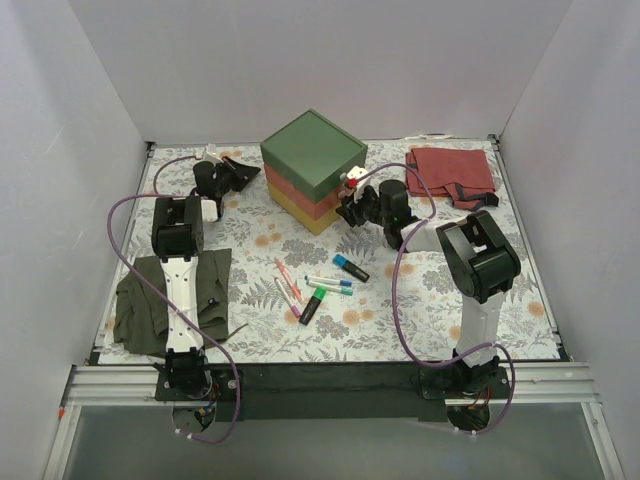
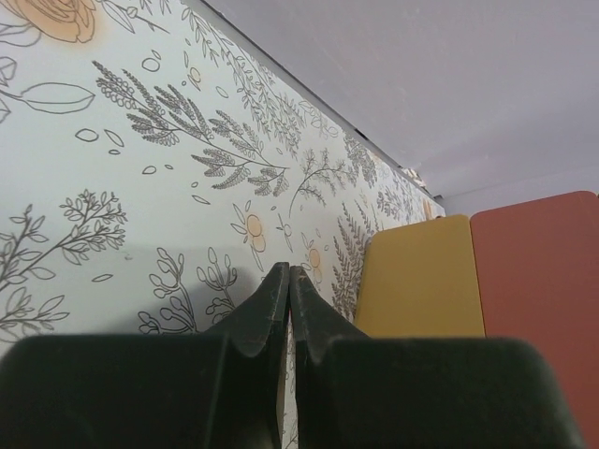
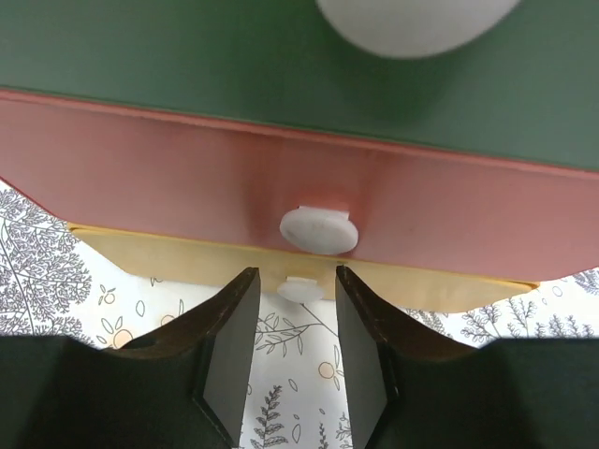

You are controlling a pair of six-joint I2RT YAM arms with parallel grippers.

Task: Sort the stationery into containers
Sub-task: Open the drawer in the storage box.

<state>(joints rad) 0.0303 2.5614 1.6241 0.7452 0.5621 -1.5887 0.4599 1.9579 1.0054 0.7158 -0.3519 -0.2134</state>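
Right wrist view: the right hand [image 3: 296, 276], spread apart, was lined up on the drawers' [image 1: 305, 150] yellow knob [image 3: 299, 289]; the red knob [image 3: 319, 230] above could be nipped instead. The left hand [image 2: 288, 273] was closed on nothing; pens [image 1: 325, 283] were scattered before the drawers.

you have soft, even white light in the overhead view, bright with no glare and only faint shadows. in your right wrist view the nearest white knob [image 3: 416, 19] is a blurred blob. in your left wrist view the fingers [image 2: 270, 304] cast a soft shadow on the table [image 2: 140, 187].
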